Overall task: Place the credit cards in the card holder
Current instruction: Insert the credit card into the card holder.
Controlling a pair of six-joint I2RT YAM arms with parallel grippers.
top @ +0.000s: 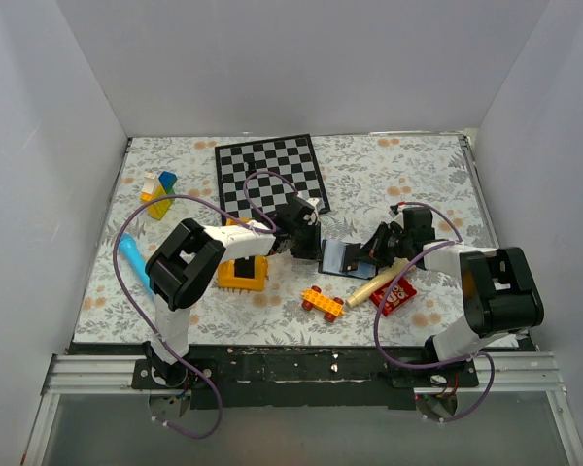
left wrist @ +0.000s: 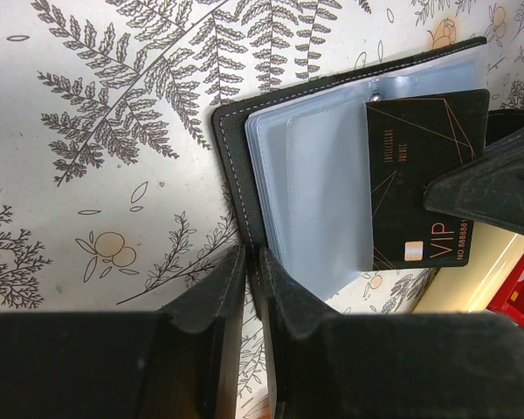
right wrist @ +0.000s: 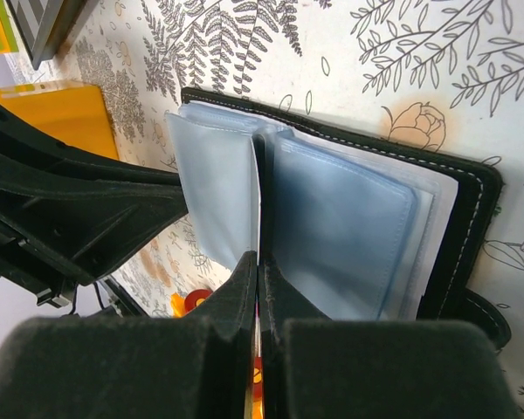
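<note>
so, from above, the small black folding card holder with clear blue-grey pockets lies open on the fern-printed tabletop. it sits between the left arm and the right arm, whose jaws meet over it. a black-and-white chequered mat lies behind, and an orange toy brick sits just beside the left arm. the card is too small to make out here.

the left wrist view supplies it: a thin black credit card with gold lines and "vip" lettering lies over one page of the card holder. its inner edge is at or under a clear pocket's lip; i cannot tell which. the left jaws stand narrow, pinched on the card holder's black cover edge and pinning it down.

the right wrist view shows what the others hide: the right jaws are closed on the credit card, seen edge-on as a thin line aimed at the fold between two pocket leaves. no pocket mouth shows from here.

the step in hand looks like insertion. to do it well, i'd pin the cover firmly, line the credit card up flat with the pocket mouth, and slide slowly. a tilted card would likely slip between the pages instead of into a pocket.
</note>
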